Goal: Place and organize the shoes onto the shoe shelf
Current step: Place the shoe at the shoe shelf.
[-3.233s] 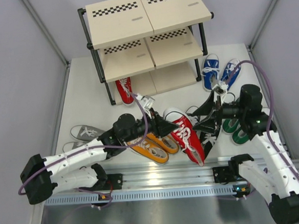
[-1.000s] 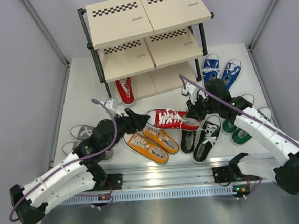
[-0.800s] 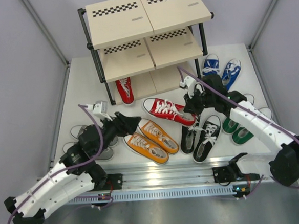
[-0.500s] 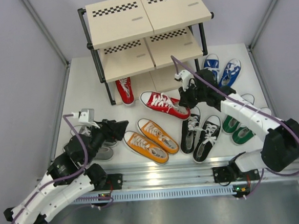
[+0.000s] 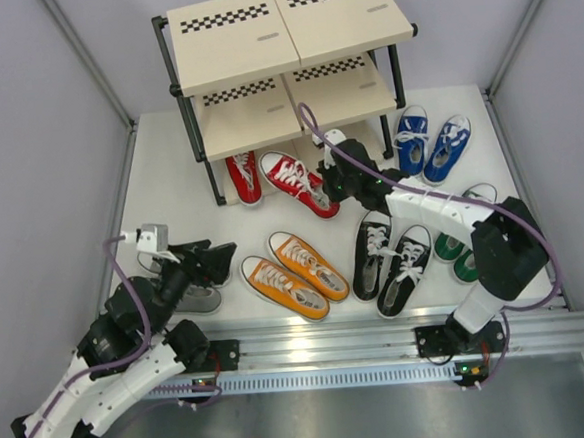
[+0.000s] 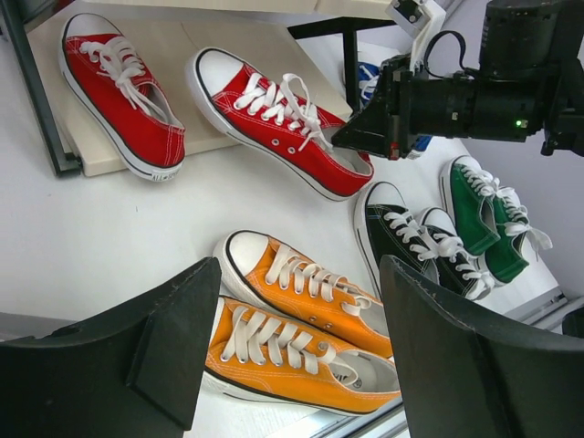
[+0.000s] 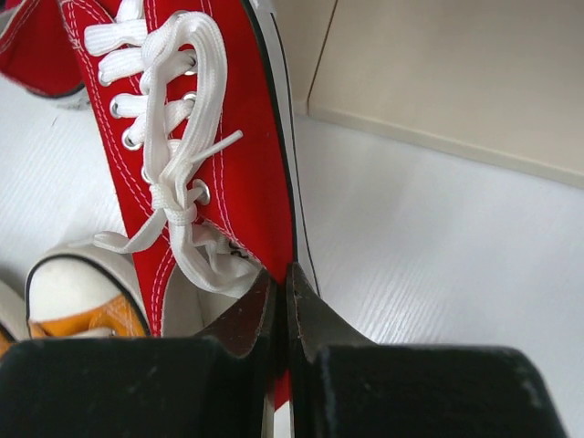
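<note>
Progress: my right jaws, clenched on the second red sneaker point(image 5: 295, 184), are carrying it to the shoe shelf's point(image 5: 230, 43) bottom board beside its mate point(image 5: 243, 175), while my left jaws hang released.

Left arm sat folded low, left gripper point(image 5: 220, 259) gaping wide. Right arm reached forward, right gripper point(image 5: 326, 184) pinched onto red shoe point(image 5: 291, 176).

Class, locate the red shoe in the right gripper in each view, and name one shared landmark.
Top external: red shoe, centre, just in front of the shelf.
Left wrist: upper centre, toe to the left.
Right wrist: upper left, heel pinched at bottom.
Shared landmark: the shelf's beige bottom board.
</note>
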`<control>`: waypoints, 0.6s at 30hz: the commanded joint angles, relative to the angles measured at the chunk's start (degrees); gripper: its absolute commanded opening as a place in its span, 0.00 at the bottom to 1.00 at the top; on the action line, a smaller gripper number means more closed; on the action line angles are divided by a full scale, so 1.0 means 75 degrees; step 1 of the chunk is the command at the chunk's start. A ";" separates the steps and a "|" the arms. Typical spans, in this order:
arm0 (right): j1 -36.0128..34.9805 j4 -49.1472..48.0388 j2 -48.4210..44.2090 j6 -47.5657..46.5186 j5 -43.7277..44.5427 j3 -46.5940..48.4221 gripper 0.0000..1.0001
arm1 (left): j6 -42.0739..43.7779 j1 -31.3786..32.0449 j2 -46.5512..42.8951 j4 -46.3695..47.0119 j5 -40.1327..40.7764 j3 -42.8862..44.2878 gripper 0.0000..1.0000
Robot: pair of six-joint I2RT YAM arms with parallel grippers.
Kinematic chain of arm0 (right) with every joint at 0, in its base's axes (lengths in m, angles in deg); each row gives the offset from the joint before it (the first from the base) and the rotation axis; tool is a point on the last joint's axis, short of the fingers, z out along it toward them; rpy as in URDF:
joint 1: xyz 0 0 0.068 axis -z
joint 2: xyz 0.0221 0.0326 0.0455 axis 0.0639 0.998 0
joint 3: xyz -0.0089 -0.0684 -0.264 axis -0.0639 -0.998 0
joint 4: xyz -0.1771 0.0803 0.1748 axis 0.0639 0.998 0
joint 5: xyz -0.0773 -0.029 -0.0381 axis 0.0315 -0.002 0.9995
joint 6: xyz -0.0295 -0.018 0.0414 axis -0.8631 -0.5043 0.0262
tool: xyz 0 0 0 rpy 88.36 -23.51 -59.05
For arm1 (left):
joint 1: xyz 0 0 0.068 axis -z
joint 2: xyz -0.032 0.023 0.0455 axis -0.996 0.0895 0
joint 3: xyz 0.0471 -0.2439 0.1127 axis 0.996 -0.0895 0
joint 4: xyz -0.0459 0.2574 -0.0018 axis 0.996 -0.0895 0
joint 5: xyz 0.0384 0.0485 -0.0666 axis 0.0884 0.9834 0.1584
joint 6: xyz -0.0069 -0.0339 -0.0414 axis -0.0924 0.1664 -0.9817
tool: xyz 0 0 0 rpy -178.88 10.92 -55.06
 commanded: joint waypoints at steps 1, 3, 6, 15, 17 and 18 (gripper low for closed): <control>-0.0365 -0.1985 0.0045 0.0747 0.1265 0.0490 0.00 | 0.0263 -0.0030 -0.0195 -0.0167 0.0074 0.0137 0.76; -0.0412 -0.2255 0.0209 0.1028 0.1535 0.0514 0.00 | 0.0274 -0.0030 -0.0324 -0.0156 0.0039 0.0102 0.76; -0.0471 -0.2419 0.0514 0.1344 0.1723 0.0665 0.00 | 0.0286 -0.0030 -0.0430 -0.0156 0.0050 0.0078 0.77; -0.0693 -0.2478 0.1546 0.1837 0.2180 0.1463 0.00 | 0.0286 -0.0019 -0.0582 -0.0144 -0.0172 0.0078 0.78; -0.0740 -0.2537 0.1639 0.1873 0.2297 0.1568 0.00 | 0.0263 -0.0030 -0.0583 -0.0144 -0.0172 0.0067 0.78; -0.0752 -0.2525 0.1675 0.1931 0.2332 0.1603 0.00 | 0.0263 -0.0019 -0.0606 -0.0144 -0.0184 0.0078 0.78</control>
